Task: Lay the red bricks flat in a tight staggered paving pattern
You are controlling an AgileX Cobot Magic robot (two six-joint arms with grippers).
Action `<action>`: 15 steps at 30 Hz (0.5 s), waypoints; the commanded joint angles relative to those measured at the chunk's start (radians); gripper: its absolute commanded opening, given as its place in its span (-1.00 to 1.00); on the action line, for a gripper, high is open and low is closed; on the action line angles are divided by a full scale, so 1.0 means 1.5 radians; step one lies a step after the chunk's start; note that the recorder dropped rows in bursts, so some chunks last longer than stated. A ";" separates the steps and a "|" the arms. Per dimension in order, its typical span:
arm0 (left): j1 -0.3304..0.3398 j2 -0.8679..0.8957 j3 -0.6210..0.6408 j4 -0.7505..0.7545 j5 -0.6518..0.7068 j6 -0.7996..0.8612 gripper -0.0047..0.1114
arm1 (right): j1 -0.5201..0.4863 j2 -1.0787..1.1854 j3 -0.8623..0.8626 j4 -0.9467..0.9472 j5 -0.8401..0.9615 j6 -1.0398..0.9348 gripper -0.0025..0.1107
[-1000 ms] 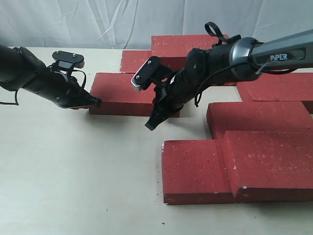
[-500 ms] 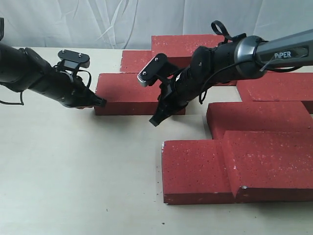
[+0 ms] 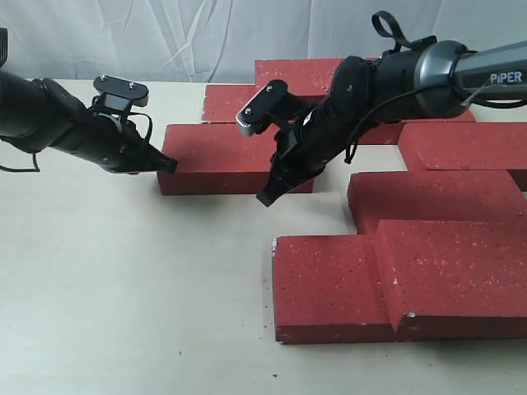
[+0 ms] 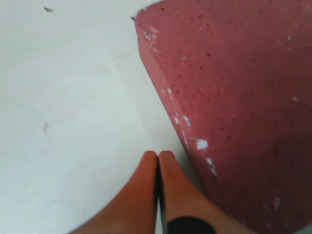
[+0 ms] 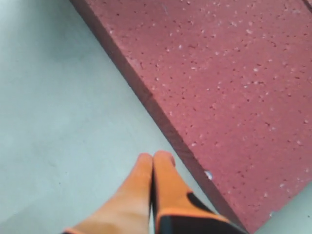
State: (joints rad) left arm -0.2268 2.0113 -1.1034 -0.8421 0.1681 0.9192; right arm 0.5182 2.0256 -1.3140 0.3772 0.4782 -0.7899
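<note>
Left gripper (image 3: 170, 164): fingers pressed together, nothing held, tip at the left end face of a lone brick (image 3: 222, 155). Right gripper (image 3: 265, 197): fingers likewise closed and empty, tip low beside the same brick's near long side, close to its right corner. Remaining red bricks (image 3: 436, 197): lying flat on the table (image 3: 123, 288), behind and to the right; front-right pair overlaps.
</note>
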 commanded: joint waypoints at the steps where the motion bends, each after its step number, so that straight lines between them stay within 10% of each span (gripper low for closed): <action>1: -0.004 0.001 -0.003 -0.010 -0.048 0.001 -0.92 | -0.004 -0.013 0.000 -0.001 0.024 0.004 -0.97; 15: -0.063 0.055 -0.077 -0.011 0.006 0.001 -0.92 | -0.004 -0.005 0.000 0.006 0.026 0.004 -0.97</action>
State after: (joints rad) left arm -0.3077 2.0964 -1.2134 -0.8421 0.1809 0.9192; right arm 0.5182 2.0198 -1.3140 0.3873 0.5064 -0.7855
